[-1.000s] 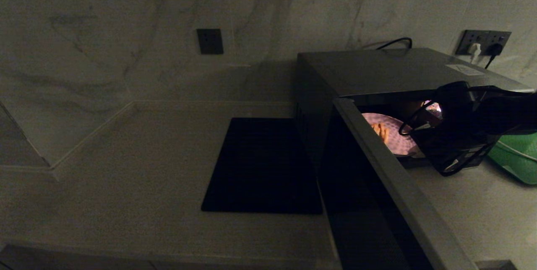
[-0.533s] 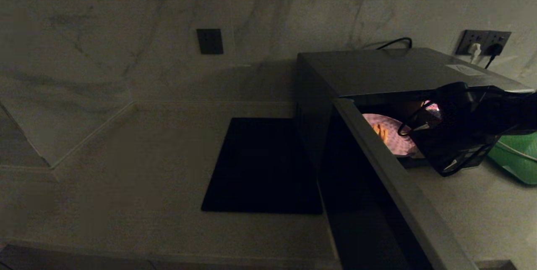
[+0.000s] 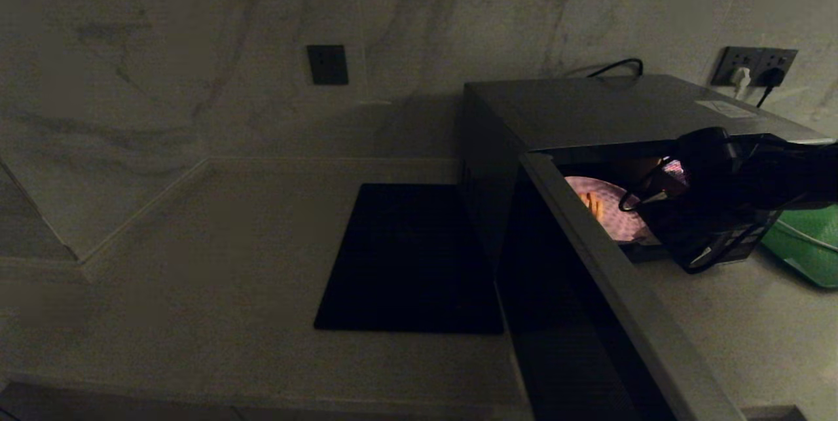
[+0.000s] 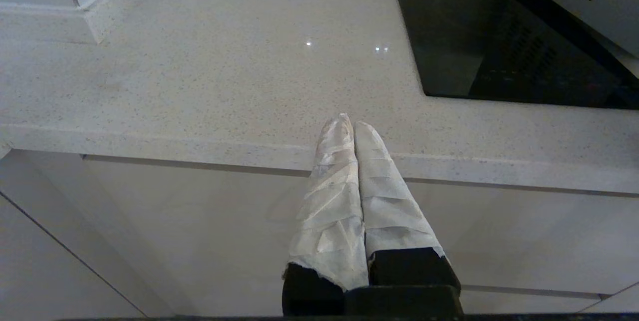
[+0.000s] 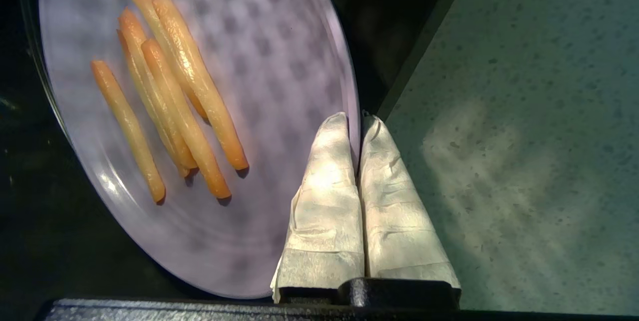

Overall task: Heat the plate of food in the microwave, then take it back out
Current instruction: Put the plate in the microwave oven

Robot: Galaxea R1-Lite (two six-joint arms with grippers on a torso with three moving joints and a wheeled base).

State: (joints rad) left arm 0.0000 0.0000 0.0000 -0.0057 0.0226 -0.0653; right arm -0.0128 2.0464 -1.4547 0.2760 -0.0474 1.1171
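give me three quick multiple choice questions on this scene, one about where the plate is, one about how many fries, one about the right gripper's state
1. Where is the plate?
A. on the black mat
B. in the open microwave
C. on the green tray

2. How many fries lie on the plate?
A. two
B. five
C. nine

3. What is the right gripper doing?
A. shut on the plate's rim
B. wide open above the counter
C. holding a fry

Answers:
1 B, the head view shows the plate lit inside the cavity behind the swung-open door.
2 B, the right wrist view shows five.
3 A, the right wrist view shows the rim pinched between the fingers.
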